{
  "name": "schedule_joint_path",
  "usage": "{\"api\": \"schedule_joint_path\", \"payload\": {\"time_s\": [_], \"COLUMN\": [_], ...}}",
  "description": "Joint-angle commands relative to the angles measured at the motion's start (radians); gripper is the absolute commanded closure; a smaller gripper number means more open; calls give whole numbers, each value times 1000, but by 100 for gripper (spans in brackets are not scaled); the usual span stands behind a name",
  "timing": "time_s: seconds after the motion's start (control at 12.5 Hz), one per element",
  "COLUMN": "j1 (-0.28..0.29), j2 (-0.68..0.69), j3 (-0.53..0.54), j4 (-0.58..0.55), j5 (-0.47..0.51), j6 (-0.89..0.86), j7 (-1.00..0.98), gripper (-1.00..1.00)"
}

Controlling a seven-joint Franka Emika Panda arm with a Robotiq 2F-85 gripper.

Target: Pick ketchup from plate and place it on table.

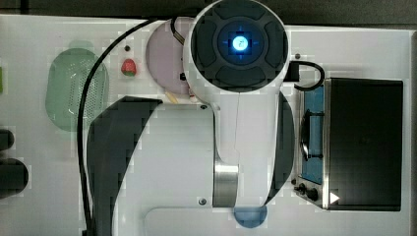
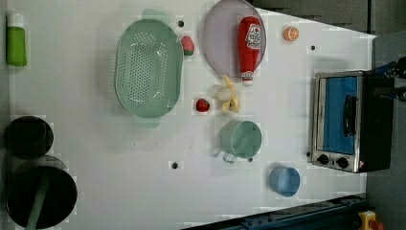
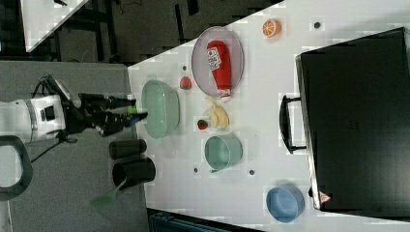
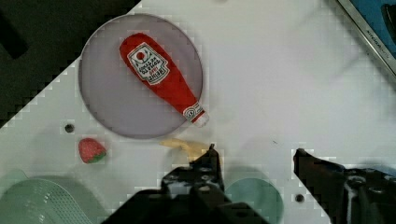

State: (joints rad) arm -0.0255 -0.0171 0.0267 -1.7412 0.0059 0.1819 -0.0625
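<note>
White table (image 2: 119, 182), arm high above it, fingers (image 4: 208, 163) spread, empty; ketchup (image 4: 161, 79) on plate (image 4: 102, 98).

The red ketchup (image 2: 249, 45), white-labelled and white-capped, lies flat across the round mauve-grey plate (image 2: 218, 40), its cap poking just over the rim onto the white table (image 2: 95, 158), near the table's edge.

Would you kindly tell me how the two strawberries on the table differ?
The strawberry beside the plate looks larger and paler, just beside the green colander. The strawberry near the banana looks smaller and deeper red, apart from the colander. Both lie on the white table.
</note>
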Motion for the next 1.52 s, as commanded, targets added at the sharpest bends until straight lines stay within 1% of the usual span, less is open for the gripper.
{"api": "schedule_joint_path", "payload": {"time_s": [0.08,0.16,0.24,0.48,0.8,0.96,1.36,1.52], "j1": [-93,-92,-90,-85,-76,-71,-56,-49], "j2": [-152,-144,-130,-51,95,170,329,384], "j3": [42,43,45,58,80,89,97,97], "j4": [-65,-67,-67,-67,-63,-60,-57,-56], "j5": [13,13,13,13,13,13,13,11], "j6": [-147,-145,-141,-96,19,71,238,298], "j7": [28,28,27,-9,-102,-183,-465,-512], "gripper": [-60,-82,-99,-100,-100,-100,-100,-100]}}
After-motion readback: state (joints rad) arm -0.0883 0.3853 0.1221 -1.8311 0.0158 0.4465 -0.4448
